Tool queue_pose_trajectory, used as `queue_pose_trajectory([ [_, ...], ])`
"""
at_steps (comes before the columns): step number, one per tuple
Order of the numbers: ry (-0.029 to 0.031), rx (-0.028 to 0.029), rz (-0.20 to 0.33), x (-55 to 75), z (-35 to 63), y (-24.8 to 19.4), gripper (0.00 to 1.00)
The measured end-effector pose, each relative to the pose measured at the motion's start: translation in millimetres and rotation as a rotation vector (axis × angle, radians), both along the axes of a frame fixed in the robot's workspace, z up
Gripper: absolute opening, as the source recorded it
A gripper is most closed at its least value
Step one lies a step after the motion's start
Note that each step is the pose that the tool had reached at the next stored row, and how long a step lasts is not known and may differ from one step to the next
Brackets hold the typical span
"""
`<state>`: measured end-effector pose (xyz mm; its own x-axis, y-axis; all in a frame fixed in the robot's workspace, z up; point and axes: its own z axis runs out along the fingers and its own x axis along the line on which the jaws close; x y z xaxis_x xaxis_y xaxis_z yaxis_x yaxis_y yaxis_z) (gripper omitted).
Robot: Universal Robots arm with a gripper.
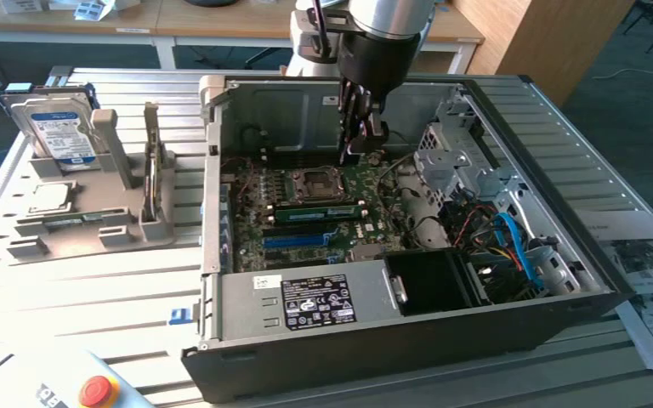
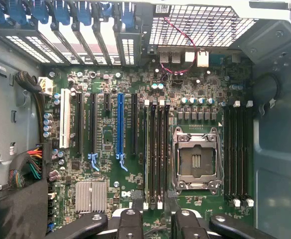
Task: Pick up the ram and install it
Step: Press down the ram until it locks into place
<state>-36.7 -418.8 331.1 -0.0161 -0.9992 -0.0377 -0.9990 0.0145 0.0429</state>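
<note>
One grey parts fixture [image 1: 133, 229] is sitting at the exterior view's left, carrying a silver hard drive [image 1: 60, 134] upright and a square processor chip [image 1: 52, 197] flat in its pocket, each apparently presented so that a claw can reach it from above. One desktop computer case [image 1: 417, 340] is lying on its side next, panel off, so that the motherboard [image 1: 247, 191] is facing up toward the arm. One ram [image 1: 315, 212], the slim green stick, is standing on edge in a memory slot just beside the empty CPU socket [image 1: 313, 183], on that socket's near side. It appears seated and level, though the slot latches are too small to judge. One gripper [image 1: 363, 151] is hovering inside the case over the far part of the board, near the socket and apart from the ram. In the wrist view its jaws are standing partly open with nothing between them and bare board showing below. One metal drive cage [image 1: 454, 157] and several blue cables [image 1: 512, 242] are occupying the case's right side, tucked away from the board. Two printed sheets [image 1: 650, 272] are lying on the table at the far right.
</note>
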Motion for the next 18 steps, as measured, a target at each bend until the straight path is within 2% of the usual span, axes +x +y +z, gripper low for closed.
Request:
queue_pose_trajectory([
  [2, 0.0000, 0.0001, 0.000, 0.0, 0.0, 0.0, 0.30],
  [3, -0.0001, 0.0000, 0.000, 0.0, 0.0, 0.0, 0.24],
  [4, -0.0001, 0.0001, 0.000, 0.0, 0.0, 0.0, 0.24],
  [6, 0.0000, 0.0001, 0.000, 0.0, 0.0, 0.0, 0.11],
  [18, 0.0000, 0.0000, 0.000, 0.2, 0.0, 0.0, 0.10],
])
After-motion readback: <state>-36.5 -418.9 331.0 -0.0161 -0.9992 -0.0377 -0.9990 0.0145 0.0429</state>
